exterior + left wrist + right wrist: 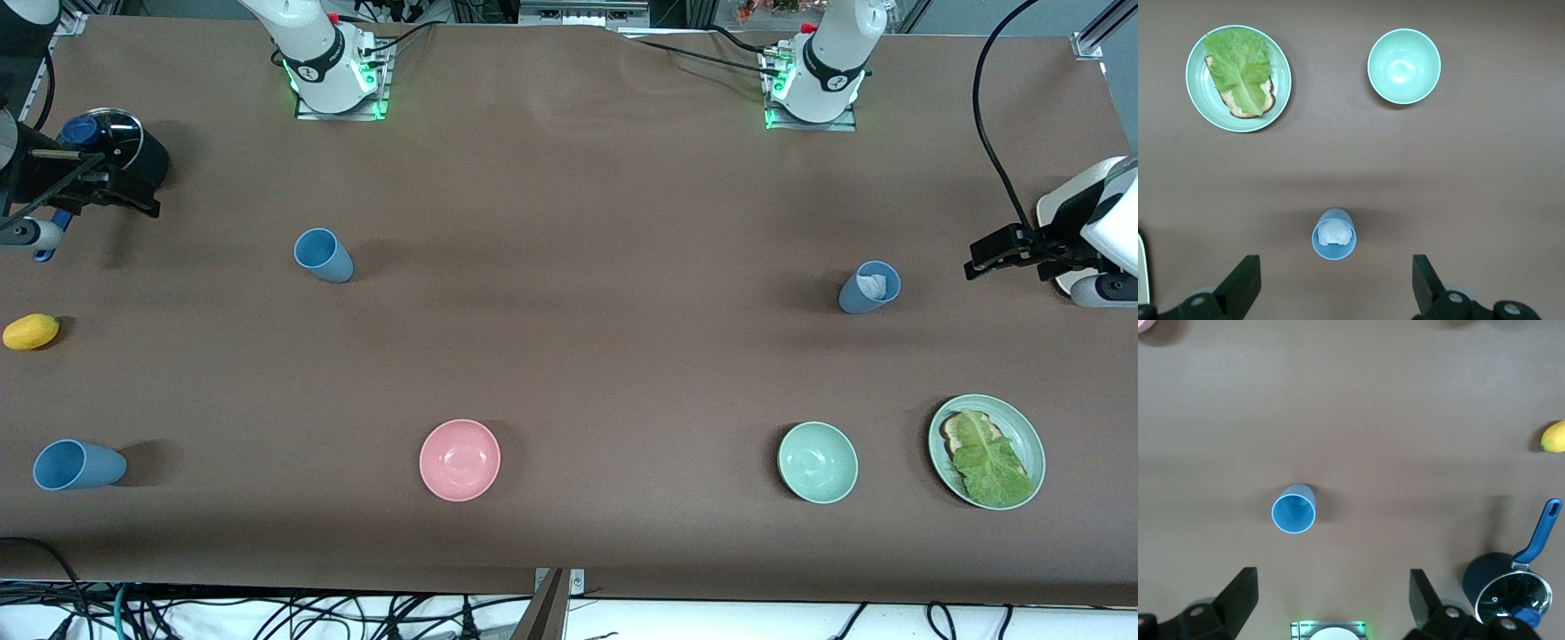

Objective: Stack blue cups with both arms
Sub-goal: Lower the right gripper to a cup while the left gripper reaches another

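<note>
Three blue cups sit on the brown table. One (323, 255) is toward the right arm's end and also shows in the right wrist view (1294, 509). One with a white scrap inside (869, 287) is toward the left arm's end and also shows in the left wrist view (1333, 235). A third (78, 465) is near the front edge at the right arm's end. My left gripper (991, 252) (1335, 287) is open and empty, up in the air beside the scrap cup. My right gripper (124, 191) (1333, 603) is open and empty, high beside a pot.
A pink bowl (460, 460), a mint bowl (817, 462) and a mint plate (1031, 444) with bread and lettuce lie near the front edge. A dark pot with a blue handle (111, 142) and a yellow fruit (31, 332) are at the right arm's end.
</note>
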`<move>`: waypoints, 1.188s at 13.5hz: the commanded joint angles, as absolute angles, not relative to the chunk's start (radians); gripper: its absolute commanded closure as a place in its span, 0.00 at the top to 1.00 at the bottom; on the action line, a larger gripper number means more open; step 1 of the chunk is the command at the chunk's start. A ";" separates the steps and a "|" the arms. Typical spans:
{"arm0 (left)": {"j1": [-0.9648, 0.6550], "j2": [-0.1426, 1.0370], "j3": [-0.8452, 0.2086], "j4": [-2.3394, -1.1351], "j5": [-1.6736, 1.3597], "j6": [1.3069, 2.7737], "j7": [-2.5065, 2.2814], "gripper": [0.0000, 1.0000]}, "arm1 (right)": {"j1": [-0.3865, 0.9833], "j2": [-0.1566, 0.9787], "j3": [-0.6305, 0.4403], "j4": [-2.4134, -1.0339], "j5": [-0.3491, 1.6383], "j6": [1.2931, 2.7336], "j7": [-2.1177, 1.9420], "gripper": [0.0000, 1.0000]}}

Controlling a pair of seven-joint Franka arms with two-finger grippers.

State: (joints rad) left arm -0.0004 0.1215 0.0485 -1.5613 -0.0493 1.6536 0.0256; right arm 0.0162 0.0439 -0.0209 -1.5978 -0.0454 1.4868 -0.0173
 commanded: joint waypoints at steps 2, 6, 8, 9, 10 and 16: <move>0.000 0.126 0.046 -1.546 -0.038 1.651 0.028 1.00 | 0.018 0.029 0.002 -1.652 -0.054 1.482 -0.028 1.00; -0.002 0.126 0.046 -1.546 -0.034 1.651 0.035 1.00 | 0.018 0.026 0.002 -1.750 -0.022 1.569 -0.028 1.00; 0.000 0.127 0.046 -1.548 -0.031 1.649 0.025 1.00 | 0.017 -0.012 0.002 -1.892 -0.018 1.694 -0.028 1.00; 0.000 0.127 0.046 -1.548 -0.032 1.649 0.025 1.00 | 0.017 -0.037 0.002 -1.973 -0.018 1.763 -0.028 1.00; 0.000 0.127 0.046 -1.548 -0.031 1.651 0.026 1.00 | 0.017 -0.055 0.002 -2.053 -0.018 1.835 -0.028 1.00; 0.000 0.173 0.044 -1.563 -0.023 1.640 0.023 1.00 | 0.017 -0.063 0.002 -2.275 -0.018 2.022 -0.025 1.00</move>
State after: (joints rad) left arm -0.0001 0.1587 0.0484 -1.5654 -0.0482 1.6511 0.0252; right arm 0.0193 -0.0207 0.0004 -2.2008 -0.0329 1.9776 -0.0173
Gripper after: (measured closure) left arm 0.000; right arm 0.000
